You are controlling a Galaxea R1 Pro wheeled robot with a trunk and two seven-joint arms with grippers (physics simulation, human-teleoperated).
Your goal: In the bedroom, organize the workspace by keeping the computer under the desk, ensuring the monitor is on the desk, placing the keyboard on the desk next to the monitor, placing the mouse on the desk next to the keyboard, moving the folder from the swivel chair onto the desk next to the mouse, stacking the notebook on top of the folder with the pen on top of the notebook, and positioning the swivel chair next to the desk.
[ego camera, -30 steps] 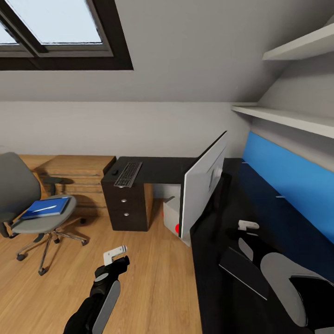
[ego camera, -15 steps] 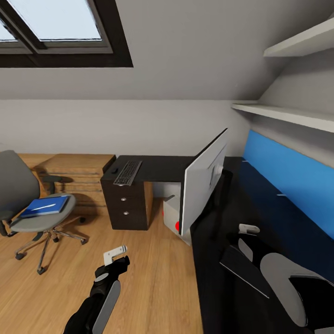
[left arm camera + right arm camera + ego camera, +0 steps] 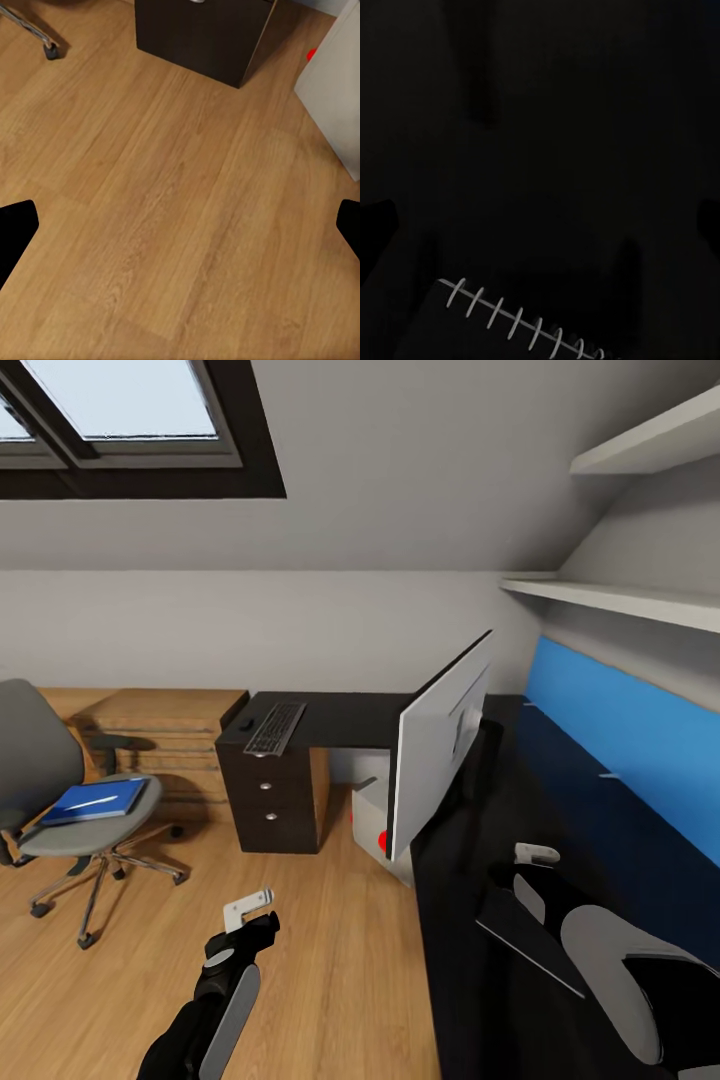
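Head view: the scene has drifted slightly up and outward since a second ago, so the camera has moved; nothing has been moved. Folder (image 3: pixel 95 800) lies on chair (image 3: pixel 60 790), far left; keyboard (image 3: pixel 275 728) on desk (image 3: pixel 345 722). Left hand (image 3: pixel 250 905) wide, empty; right hand (image 3: pixel 535 853) unclear.

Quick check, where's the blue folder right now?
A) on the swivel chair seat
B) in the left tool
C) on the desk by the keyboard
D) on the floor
A: the folder lies flat on the grey seat of the swivel chair, away from the desk.
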